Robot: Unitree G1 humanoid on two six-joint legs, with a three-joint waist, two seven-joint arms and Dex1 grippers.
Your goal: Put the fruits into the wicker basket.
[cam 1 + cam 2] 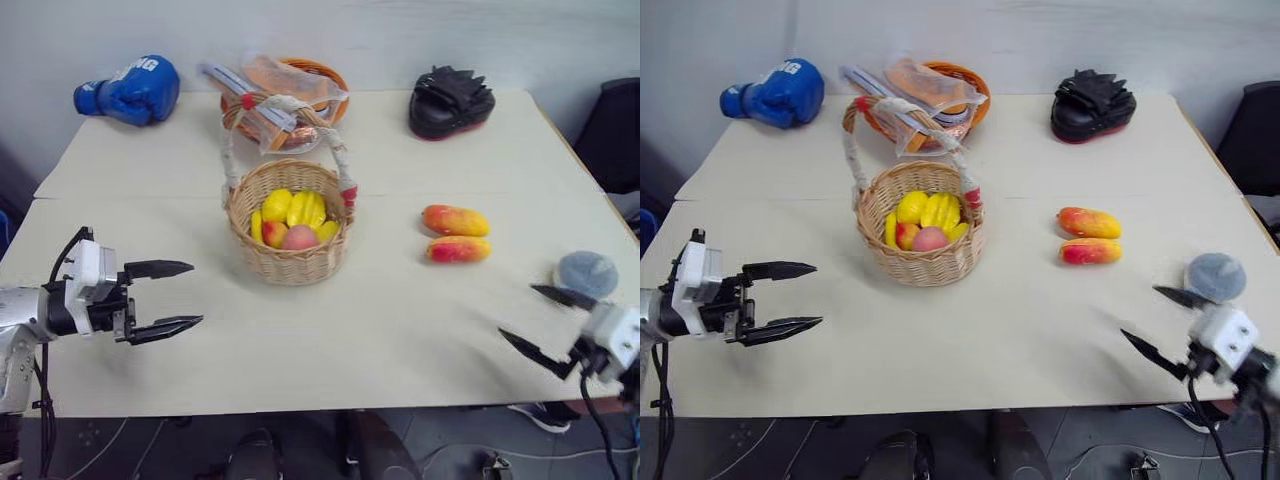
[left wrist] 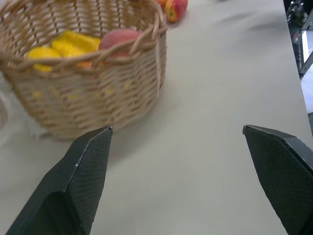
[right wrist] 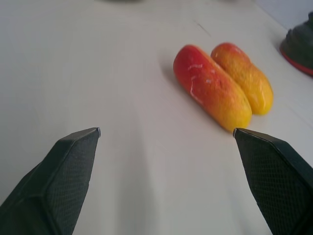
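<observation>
1. two mangoes lie side by side on the pale surface (image 1: 400, 330), right of its centre: the farther mango (image 1: 456, 220) and the nearer mango (image 1: 458, 249), both lengthwise across the view and touching or almost touching each other. in the right wrist view they show as orange-red-yellow, resting flat, with nothing gripping them.
2. one wicker basket (image 1: 290, 262) stands upright near the middle of the surface, well apart from the mangoes. its tall arched handle (image 1: 232, 150), wrapped in whitish cloth with red ends, rises over it.
3. inside the basket sits a pink-red peach (image 1: 299, 238) at the near side, among several yellow fruits (image 1: 292, 208).
4. the left tool (image 1: 176, 297) hovers over the near left part of the surface, pointing toward the basket. its two black fingers are spread wide and hold nothing. the left wrist view shows the basket wall just past the fingertips, not touched.
5. the right tool (image 1: 538, 320) hangs at the near right edge of the surface, pointing inward. its fingers are also spread wide and empty, with the mangoes ahead of them and apart.
6. a grey-blue rounded pouch (image 1: 587, 273) sits at the right edge, near the right tool.
7. along the far side are a blue boxing glove (image 1: 132, 90) at the left, an orange bowl (image 1: 322, 75) with plastic-wrapped items behind the basket, and a black padded mitt (image 1: 451, 102) with a red edge at the right.
</observation>
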